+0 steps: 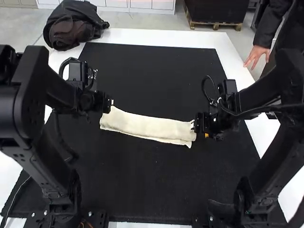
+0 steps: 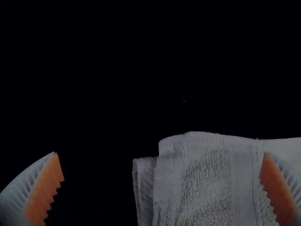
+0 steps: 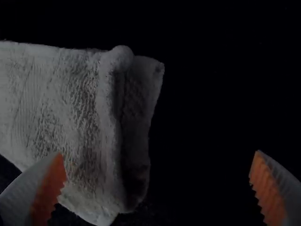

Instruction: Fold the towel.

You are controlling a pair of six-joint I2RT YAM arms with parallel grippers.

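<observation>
Black matting (image 1: 152, 190) covers most of the white table (image 1: 152, 37), and across its middle I see the cream towel (image 1: 152, 128) lying folded into a long strip, layers showing at both ends. At one end sits the left gripper (image 1: 109, 105), at the other the right gripper (image 1: 194, 124), each with fingers spread wide apart.

Bends inward on the left with a black, jointed left arm (image 1: 31, 83), ending in a white, ribbed, orange-padded left end effector (image 1: 102, 104) pointed downward and spread wide. Leans inward on the right with a matching black right arm (image 1: 266, 95), carrying a like right end effector (image 1: 199, 127), also downturned, fully parted, well apart from the other.
</observation>
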